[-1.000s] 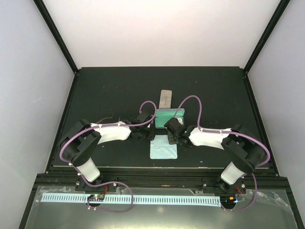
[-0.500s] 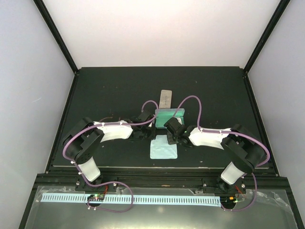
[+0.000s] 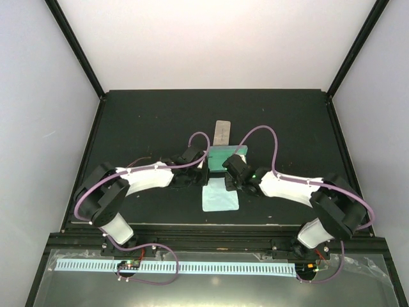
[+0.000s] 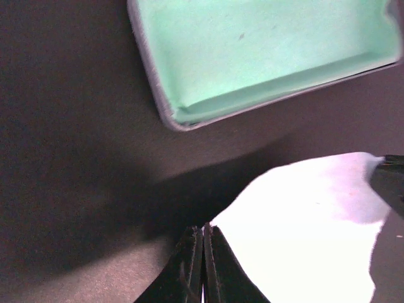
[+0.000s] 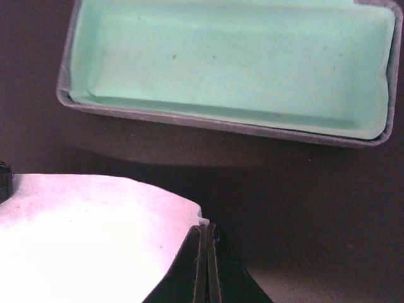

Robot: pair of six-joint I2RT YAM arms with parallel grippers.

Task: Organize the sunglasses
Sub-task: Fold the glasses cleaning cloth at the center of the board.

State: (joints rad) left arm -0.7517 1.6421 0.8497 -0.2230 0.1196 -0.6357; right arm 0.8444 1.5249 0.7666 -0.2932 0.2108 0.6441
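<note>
Apparently the step is lifting the cloth (image 3: 220, 198) by its 2 far corners. The left gripper (image 4: 203, 243) is closed on the left corner and the right gripper (image 5: 206, 246) is closed on the right one, each pinching only the very tip. The open case (image 5: 227, 57) lies just beyond, its green lining bare. No sunglasses can be made out in any view, so where they lie cannot be told. To do this well, both should rise together and level, holding the edge taut without pulling it apart, since so thin a bite could slip. The cloth's far edge should fold over toward its near edge, away from the case.
</note>
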